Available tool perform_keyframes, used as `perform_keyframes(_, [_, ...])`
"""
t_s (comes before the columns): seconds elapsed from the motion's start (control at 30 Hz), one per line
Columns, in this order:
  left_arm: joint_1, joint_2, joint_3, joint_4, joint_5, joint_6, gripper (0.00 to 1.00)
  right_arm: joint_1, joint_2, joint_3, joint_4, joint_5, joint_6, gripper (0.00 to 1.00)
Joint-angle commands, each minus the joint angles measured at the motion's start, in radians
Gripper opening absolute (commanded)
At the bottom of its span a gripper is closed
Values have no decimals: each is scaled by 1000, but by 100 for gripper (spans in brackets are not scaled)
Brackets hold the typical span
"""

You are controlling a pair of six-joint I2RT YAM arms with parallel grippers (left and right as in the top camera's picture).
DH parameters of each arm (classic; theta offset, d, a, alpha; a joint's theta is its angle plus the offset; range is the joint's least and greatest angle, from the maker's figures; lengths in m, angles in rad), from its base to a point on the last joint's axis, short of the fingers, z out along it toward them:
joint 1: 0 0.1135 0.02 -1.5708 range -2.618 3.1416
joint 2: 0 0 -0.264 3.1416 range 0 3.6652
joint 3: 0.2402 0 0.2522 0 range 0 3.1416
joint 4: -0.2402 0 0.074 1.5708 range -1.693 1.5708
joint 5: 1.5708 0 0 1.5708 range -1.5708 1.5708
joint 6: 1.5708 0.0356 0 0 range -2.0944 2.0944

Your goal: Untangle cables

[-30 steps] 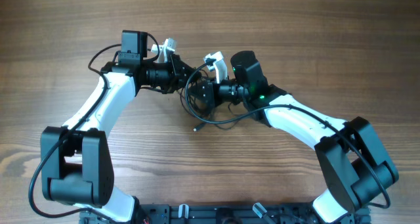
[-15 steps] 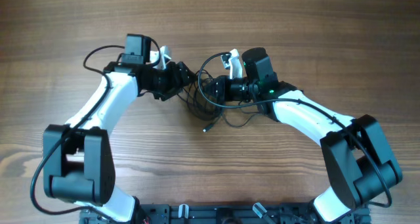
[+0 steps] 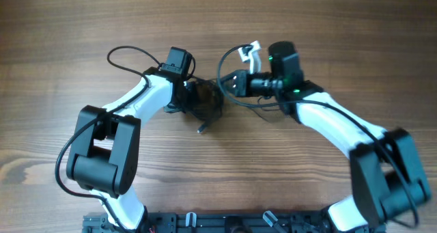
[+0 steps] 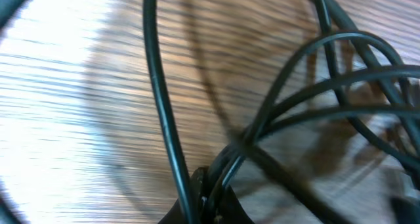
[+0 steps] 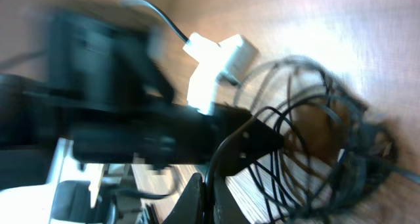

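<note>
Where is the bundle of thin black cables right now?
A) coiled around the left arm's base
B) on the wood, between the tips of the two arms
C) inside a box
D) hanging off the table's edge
B: seen from overhead, the cables lie bunched on the table between the left gripper and the right gripper, both closed on strands.

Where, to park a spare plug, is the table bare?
Bare wood table: the wide patch between the white-and-black left arm and right arm, nearer than the thin black cable tangle; also the far strip. Crowded around the tangle.
</note>
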Motion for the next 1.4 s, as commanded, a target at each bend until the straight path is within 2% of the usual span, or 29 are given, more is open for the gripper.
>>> perform_keyframes(0.0, [31,25,-27,-22,-220,4,4,-58,-212,7,20,-51,1,4])
perform_keyframes(0.13, [77,25,-43,-22,-225,5,4,-118,-376,7,20,-25,2,4])
perform_keyframes(0.27, [147,25,-55,-22,-225,2,4,-163,-538,7,19,89,-1,4])
perform_keyframes(0.43, [253,25,-59,-23,-220,-55,4,-164,-649,7,31,209,-81,4])
perform_keyframes(0.47, [279,25,-61,-18,-188,-60,4,-164,-663,7,34,231,-82,4])
perform_keyframes(0.5, [320,25,-63,-13,-88,-46,4,-164,-671,7,26,259,-84,4])
perform_keyframes(0.6, [346,25,-63,8,94,105,4,-162,-654,7,-51,253,-79,4])
perform_keyframes(0.63, [344,25,-63,13,125,121,4,-162,-639,7,-101,254,-79,14])
perform_keyframes(0.67, [340,25,-63,21,151,137,4,-162,-618,7,-154,254,-78,34])
perform_keyframes(0.7, [334,25,-63,27,153,137,4,-161,-588,7,-209,253,-69,37])
perform_keyframes(0.8, [322,25,-63,38,154,137,4,-161,-464,7,-385,237,3,62])
perform_keyframes(0.93, [321,25,-63,39,153,136,4,-138,-271,7,-454,135,3,66])
perform_keyframes(0.97, [321,25,-63,39,153,136,4,-126,-217,7,-459,122,3,74])
perform_keyframes(1.13, [321,25,-63,39,153,136,4,-43,68,7,-400,90,82,88])
perform_keyframes(1.33, [320,25,-63,40,154,136,4,77,270,6,-80,-18,90,88])
perform_keyframes(1.37, [319,25,-63,42,154,136,4,91,280,7,-50,-18,89,85])
